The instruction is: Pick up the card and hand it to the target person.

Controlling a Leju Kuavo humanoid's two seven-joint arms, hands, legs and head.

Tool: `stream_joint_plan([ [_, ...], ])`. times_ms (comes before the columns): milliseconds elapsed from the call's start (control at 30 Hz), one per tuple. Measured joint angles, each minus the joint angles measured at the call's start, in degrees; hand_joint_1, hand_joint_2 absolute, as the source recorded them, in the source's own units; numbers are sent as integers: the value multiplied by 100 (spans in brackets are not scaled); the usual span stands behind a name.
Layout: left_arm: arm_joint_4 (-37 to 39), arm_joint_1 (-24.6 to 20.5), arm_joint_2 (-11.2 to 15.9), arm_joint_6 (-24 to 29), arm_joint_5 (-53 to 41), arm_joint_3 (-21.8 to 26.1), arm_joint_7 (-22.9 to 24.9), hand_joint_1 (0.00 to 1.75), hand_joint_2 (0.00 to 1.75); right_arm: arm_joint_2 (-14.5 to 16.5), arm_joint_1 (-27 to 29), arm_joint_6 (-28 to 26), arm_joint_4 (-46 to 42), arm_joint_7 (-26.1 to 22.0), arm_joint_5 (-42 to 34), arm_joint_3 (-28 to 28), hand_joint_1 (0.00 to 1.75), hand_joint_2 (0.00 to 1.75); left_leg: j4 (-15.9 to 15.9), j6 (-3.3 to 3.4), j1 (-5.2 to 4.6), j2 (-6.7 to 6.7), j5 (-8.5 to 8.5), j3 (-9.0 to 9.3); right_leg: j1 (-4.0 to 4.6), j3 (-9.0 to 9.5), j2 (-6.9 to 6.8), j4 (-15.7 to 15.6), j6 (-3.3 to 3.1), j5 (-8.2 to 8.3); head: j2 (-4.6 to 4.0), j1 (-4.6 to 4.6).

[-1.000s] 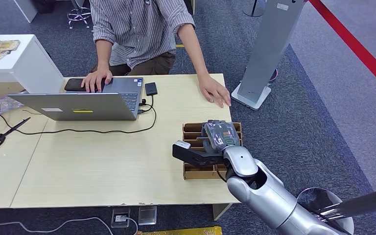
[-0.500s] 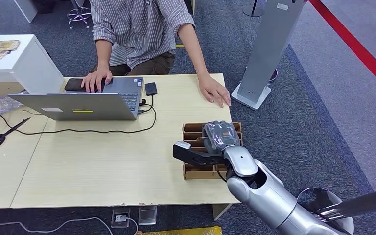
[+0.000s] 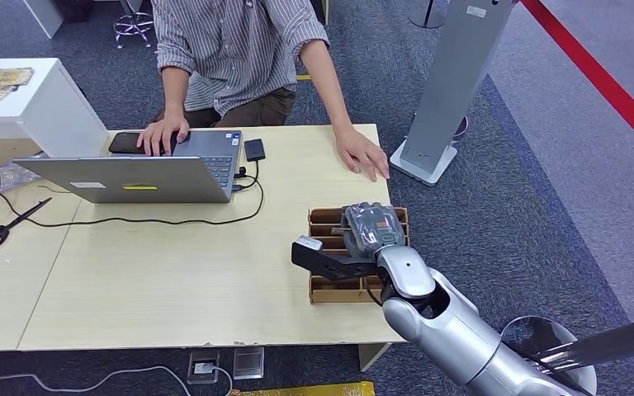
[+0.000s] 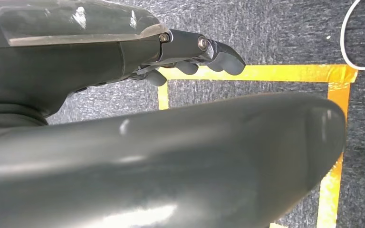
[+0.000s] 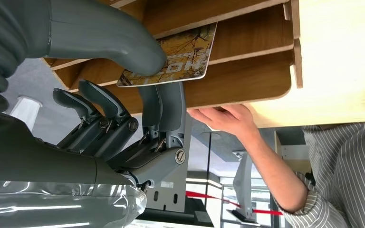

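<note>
Here, taking the card rack (image 3: 328, 247) as the landmark and going left to right: far to its left lie scissors (image 3: 4, 227), then a laptop (image 3: 136, 173) with a phone (image 3: 254, 149) by its corner. Beyond the rack sits the person (image 3: 235, 54), one of their hands (image 3: 363, 157) flat on the table (image 3: 157, 272) just past the rack's far edge.

The right hand (image 3: 369, 229) sits over the rack. At the wrist, its thumb presses the card's (image 5: 171, 59) face while two fingers (image 5: 161, 107) back it from the other side, so the card looks pinched; the other fingers are curled aside. The card is still partly inside its slot, tilted between the wooden dividers.

The left hand (image 4: 190, 52) hangs over the floor, fingers open and extended, holding nothing.

The risks, as I judge them: the pinch covers only one corner, so the card may pivot or slip as it lifts. Its far edge could catch a divider and drag the light rack along. A slanted pull would worsen both.
</note>
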Motion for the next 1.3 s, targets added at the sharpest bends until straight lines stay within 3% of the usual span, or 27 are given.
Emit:
stream_joint_plan([
  [167,0,1,1,13,32,0,18,0,0,-4,-30,-50,-85,-16,-290,-51,175,175,0,0,0,0,0,0,0,0,0,0,0,0,0,2],
  [467,0,8,48,12,59,0,87,0,0,-281,-710,1037,-869,237,-2510,-259,175,175,2,0,0,1,1,1,0,-1,1,0,0,1,0,1],
  [800,0,9,63,1,114,4,86,0,0,-526,-1341,1074,-1571,223,-2874,-311,175,175,2,0,0,1,0,-1,0,-1,1,0,0,1,1,2],
  [900,0,8,62,-11,114,4,84,0,0,-516,-1396,802,-1584,73,-2614,-294,175,175,2,0,0,0,0,-1,0,0,0,0,0,1,-1,-1],
  [1100,0,1,53,-63,112,4,21,0,0,-361,-1358,-527,-1188,-560,-1312,-251,175,175,2,0,0,-1,0,-2,0,0,-1,0,0,1,1,-1],
  [1300,0,1,41,-74,112,4,-17,0,0,-196,-1122,-1606,-673,-970,-778,-276,175,175,2,0,0,-1,0,-4,0,-1,-1,0,0,0,1,4],
])
